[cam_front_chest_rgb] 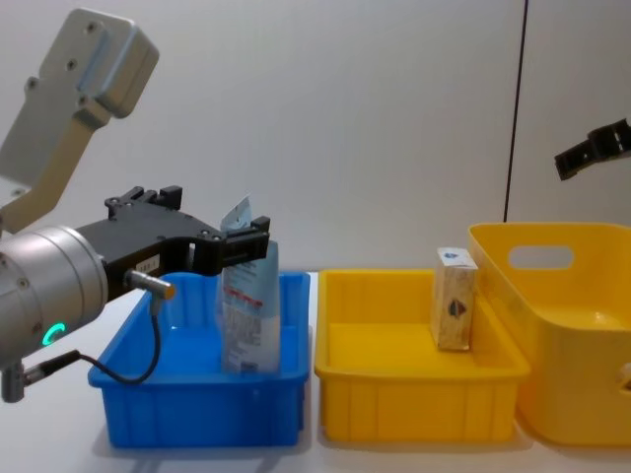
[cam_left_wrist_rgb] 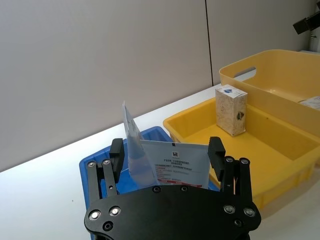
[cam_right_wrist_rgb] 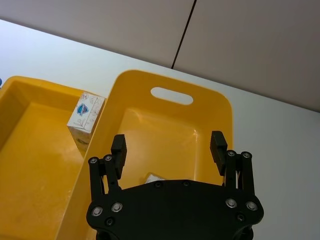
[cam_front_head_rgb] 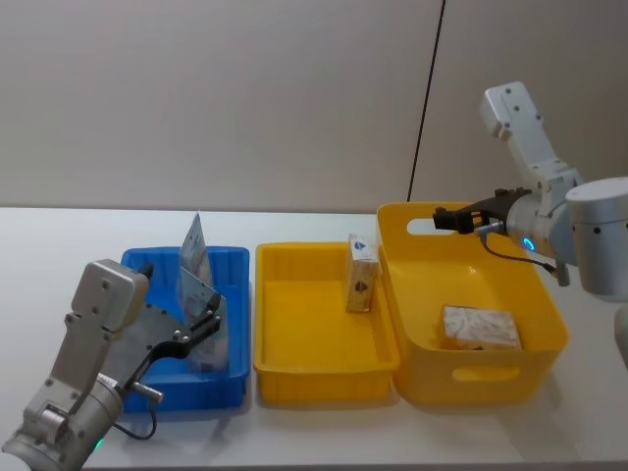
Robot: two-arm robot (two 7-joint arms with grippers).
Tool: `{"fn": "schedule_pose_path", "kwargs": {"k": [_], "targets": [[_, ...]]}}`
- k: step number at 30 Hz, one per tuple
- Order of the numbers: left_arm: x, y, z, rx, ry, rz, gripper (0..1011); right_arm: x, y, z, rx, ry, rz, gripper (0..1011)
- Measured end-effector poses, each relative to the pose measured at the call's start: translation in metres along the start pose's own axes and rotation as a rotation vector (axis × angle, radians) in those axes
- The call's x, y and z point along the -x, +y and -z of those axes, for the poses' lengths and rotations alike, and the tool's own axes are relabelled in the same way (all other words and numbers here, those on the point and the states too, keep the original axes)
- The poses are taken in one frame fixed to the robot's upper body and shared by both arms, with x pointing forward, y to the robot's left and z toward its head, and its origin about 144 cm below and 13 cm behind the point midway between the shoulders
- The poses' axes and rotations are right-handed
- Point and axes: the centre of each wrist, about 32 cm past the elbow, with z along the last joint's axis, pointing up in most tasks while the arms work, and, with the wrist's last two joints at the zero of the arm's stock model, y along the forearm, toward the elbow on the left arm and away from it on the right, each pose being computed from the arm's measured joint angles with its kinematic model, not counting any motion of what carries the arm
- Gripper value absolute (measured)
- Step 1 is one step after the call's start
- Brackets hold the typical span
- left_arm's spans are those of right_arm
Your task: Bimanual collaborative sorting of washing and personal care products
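A: Left gripper [cam_left_wrist_rgb: 167, 150]?
B: Jaws apart, straddling the crimped end of a tube [cam_left_wrist_rgb: 175, 162] that stands right of the middle in the blue bin [cam_front_chest_rgb: 197, 414]. A second tube [cam_left_wrist_rgb: 131, 131] stands just behind it.
A: Right gripper [cam_right_wrist_rgb: 168, 145]?
B: Jaws apart, above the back of the deep yellow bin [cam_front_head_rgb: 471, 378], well above its rim.
A: Boxes?
B: One box [cam_front_head_rgb: 362, 275] stands upright against the right wall of the shallow yellow tray [cam_front_head_rgb: 324, 378], toward the back; the floor to its left is bare. A flat pack [cam_front_head_rgb: 479, 329] lies on the deep bin's floor.
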Motion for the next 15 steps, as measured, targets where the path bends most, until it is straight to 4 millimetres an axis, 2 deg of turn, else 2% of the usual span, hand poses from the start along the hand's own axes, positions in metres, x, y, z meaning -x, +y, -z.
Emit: {"fn": "schedule_pose_path", "kwargs": {"k": [15], "targets": [[-0.0013, 0.0026, -0.0036, -0.020, 0.027, 0.044, 1001, 0.0000, 0.0000, 0.0000, 0.000, 0.000, 0.000, 1003]]}}
